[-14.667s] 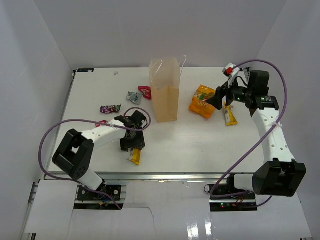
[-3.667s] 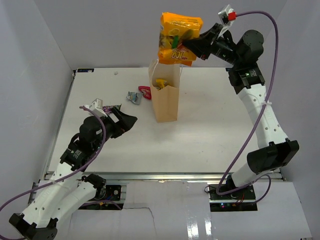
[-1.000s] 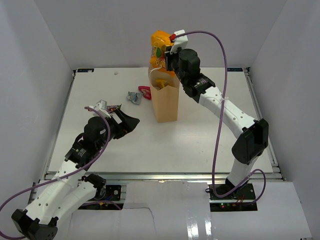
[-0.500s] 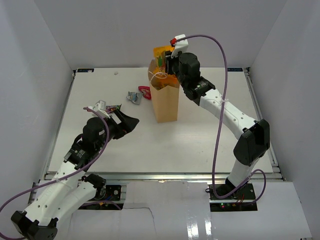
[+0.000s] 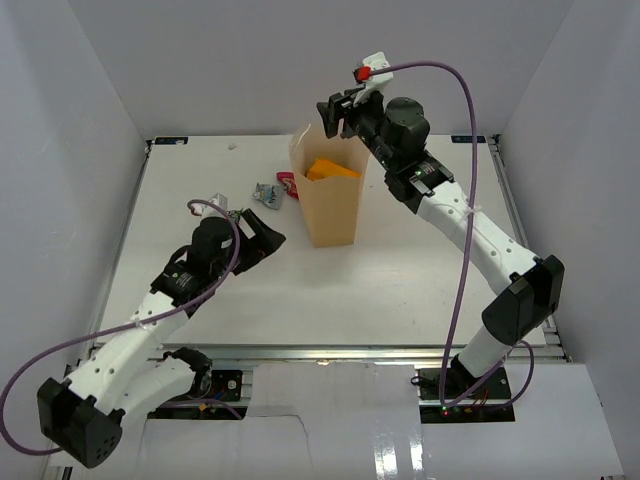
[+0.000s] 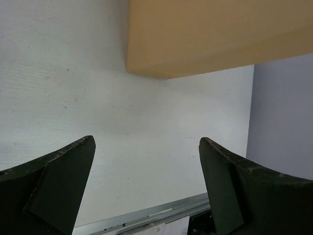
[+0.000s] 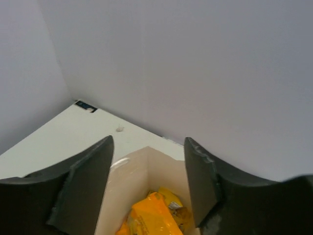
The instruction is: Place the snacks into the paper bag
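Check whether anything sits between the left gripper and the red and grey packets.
Nothing visible does. Only bare table lies between the open left gripper and the grey packet and red packet; the bag stands off to one side.

The tan paper bag [image 5: 330,212] stands upright holding an orange snack bag [image 5: 331,170], with a red packet [image 5: 288,182] and a grey-teal packet [image 5: 265,192] lying just left.

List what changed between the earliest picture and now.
The right gripper carried the orange bags from the table up over the paper bag and let go; they lie inside, its jaws open above the mouth. The left gripper, earlier at a yellow pouch near the front edge, now hovers open left of the bag; that pouch has left the table. The paper bag, red packet and grey-teal packet stayed put.
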